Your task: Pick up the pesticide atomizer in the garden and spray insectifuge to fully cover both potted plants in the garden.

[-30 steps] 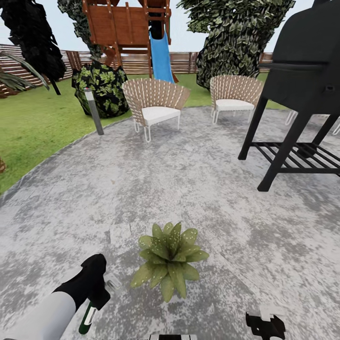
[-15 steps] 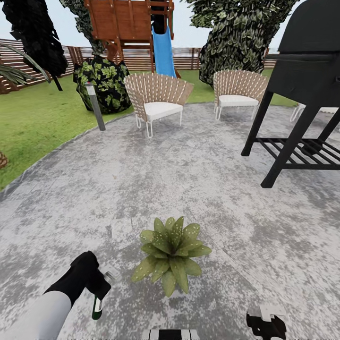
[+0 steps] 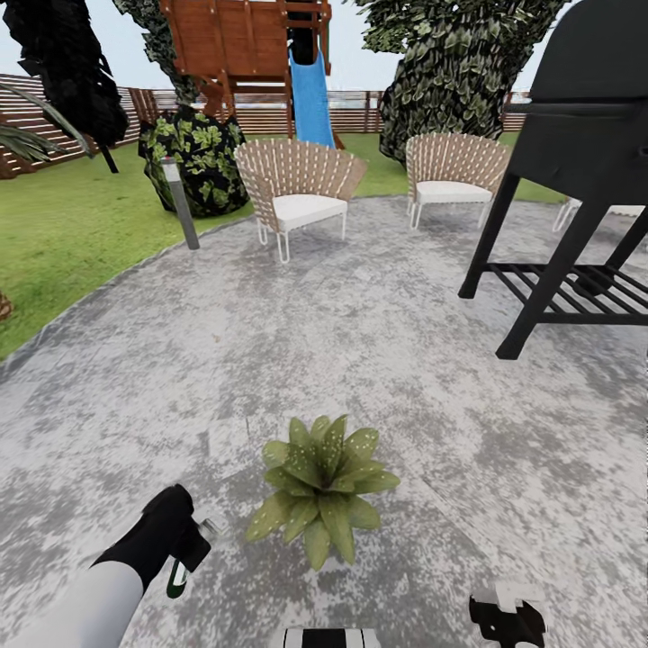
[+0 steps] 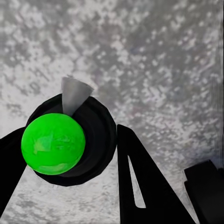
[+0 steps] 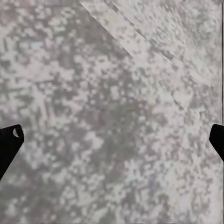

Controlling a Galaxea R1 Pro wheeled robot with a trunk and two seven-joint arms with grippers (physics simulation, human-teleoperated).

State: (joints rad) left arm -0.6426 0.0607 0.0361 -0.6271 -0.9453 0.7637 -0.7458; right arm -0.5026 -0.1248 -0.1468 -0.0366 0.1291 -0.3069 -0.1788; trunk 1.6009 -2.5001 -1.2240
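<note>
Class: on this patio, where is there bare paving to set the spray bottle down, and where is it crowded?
Bare paving spreads between the plant, the chairs and the grill. It is crowded beside the plant, where the left gripper holds the bottle.

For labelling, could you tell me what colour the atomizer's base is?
Bright green, on the atomizer held by the left gripper; clearest in the left wrist view.
</note>
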